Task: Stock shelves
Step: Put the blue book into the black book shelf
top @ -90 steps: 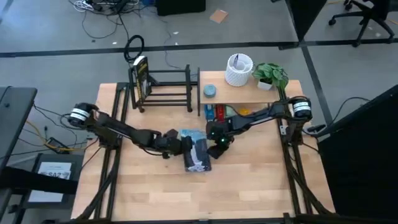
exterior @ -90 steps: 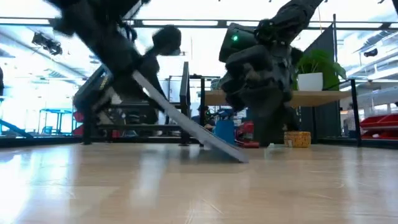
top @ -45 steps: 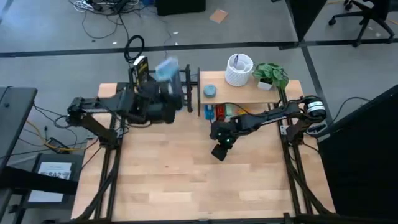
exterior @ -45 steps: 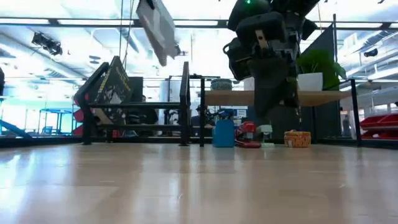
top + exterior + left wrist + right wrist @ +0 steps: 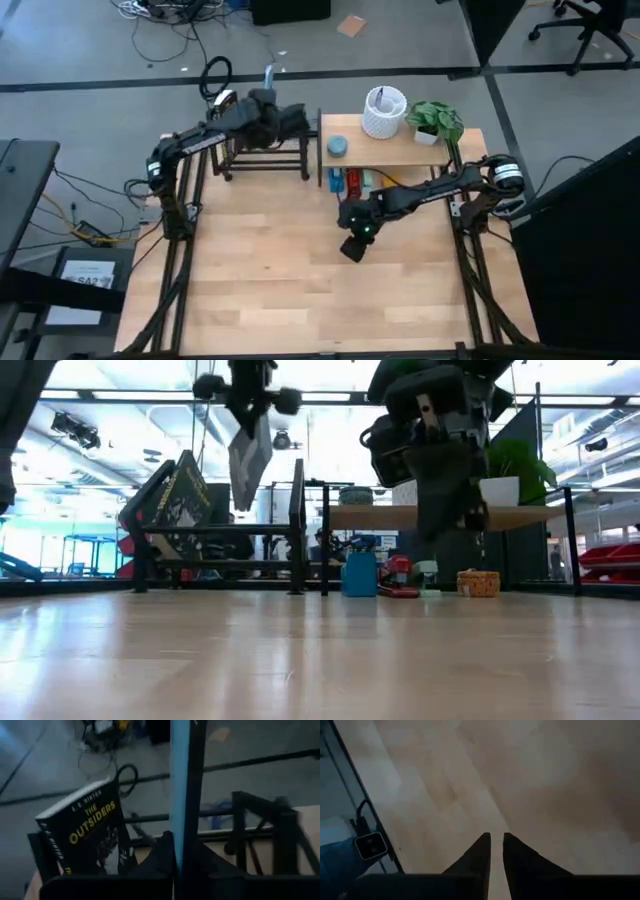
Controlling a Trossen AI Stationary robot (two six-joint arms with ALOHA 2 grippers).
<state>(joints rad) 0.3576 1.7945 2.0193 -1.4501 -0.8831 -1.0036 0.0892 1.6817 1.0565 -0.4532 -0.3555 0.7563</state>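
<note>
grey floor [image 5: 90,60] with loose cables [image 5: 165,10], bright ceiling lights.

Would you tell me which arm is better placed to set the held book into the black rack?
Left. The left gripper already holds the blue book above the black rack, while the right gripper hangs empty over the tabletop.

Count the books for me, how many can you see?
2. One book, The Outsiders, leans in the black rack. The other, a light blue book, is gripped by the left gripper above that rack. More may be hidden.
</note>
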